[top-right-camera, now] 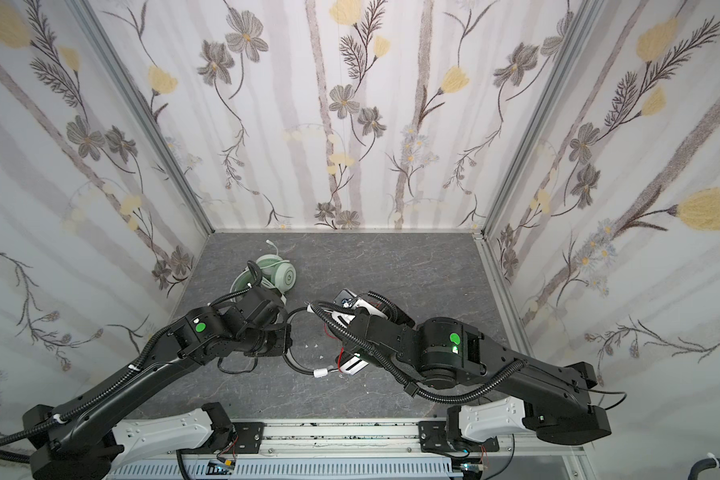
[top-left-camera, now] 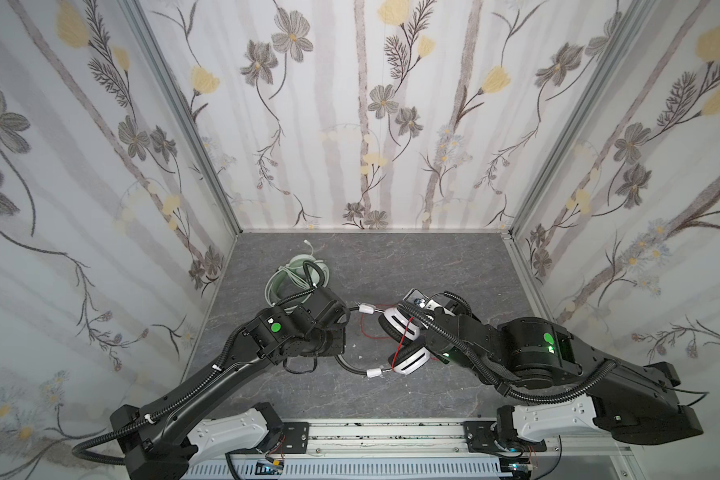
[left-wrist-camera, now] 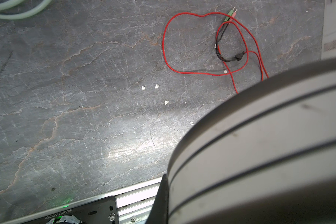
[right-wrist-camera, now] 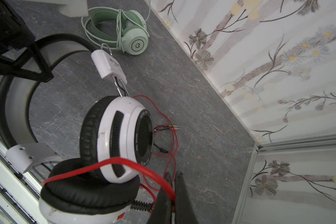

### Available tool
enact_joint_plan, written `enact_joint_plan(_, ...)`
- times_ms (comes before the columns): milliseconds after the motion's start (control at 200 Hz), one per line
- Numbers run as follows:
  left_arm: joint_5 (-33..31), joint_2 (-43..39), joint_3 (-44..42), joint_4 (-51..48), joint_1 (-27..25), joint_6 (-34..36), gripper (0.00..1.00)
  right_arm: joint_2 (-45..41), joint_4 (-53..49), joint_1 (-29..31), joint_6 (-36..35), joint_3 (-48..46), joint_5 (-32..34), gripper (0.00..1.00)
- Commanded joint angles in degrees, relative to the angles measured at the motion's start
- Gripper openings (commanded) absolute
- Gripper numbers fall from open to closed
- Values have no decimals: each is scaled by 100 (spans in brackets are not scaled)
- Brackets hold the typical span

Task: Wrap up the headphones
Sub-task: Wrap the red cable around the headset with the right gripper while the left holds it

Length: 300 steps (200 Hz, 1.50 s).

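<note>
The white-and-black headphones point(top-left-camera: 404, 332) point(top-right-camera: 352, 365) point(right-wrist-camera: 122, 135) hang above the grey floor, ear cups together. My left gripper point(right-wrist-camera: 40, 65) is shut on their wide headband point(left-wrist-camera: 270, 145), which fills the near corner of the left wrist view. My right gripper point(right-wrist-camera: 174, 175) is shut on the thin red cable point(right-wrist-camera: 113, 162) point(top-left-camera: 364, 332) well above the ear cups. The cable runs over the cups, and its slack lies looped on the floor point(left-wrist-camera: 164, 48), ending in green and pink plugs point(left-wrist-camera: 231, 14) point(right-wrist-camera: 176, 127). The mint green headphones point(top-left-camera: 298, 276) point(top-right-camera: 275, 272) point(right-wrist-camera: 128, 33) lie at the back left with their cable wound round them.
Flowered walls close the floor in on three sides; the right wall's metal edge point(right-wrist-camera: 254, 155) stands near the right gripper. An aluminium rail point(top-left-camera: 383, 432) runs along the front. Small white scraps point(left-wrist-camera: 156, 86) dot the floor under the headband.
</note>
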Motion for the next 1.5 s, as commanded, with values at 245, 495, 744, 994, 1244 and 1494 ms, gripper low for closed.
enact_joint_plan(245, -290, 41, -64, 73, -398, 18, 0, 197, 222, -80, -720, 5, 528, 1)
enact_joint_plan(495, -408, 282, 99, 347, -843, -64, 0, 296, 1258, -324, -1718, -199, -643, 0)
enact_joint_plan(744, -406, 349, 297, 461, -1298, 80, 0, 339, 1744, -784, -1711, -490, -1507, 0)
enact_joint_plan(994, -671, 386, 386, 300, -1495, 85, 0, -143, 2200, -1415, -1553, -1168, -2098, 0)
enact_joint_plan(1244, -614, 225, 401, 342, -1492, 100, 0, -786, 2569, -2004, -1333, -1897, -2839, 15)
enact_joint_plan(1494, -277, -37, 381, 623, -1493, 87, 0, -1341, 3085, -2588, -933, -2732, -3901, 58)
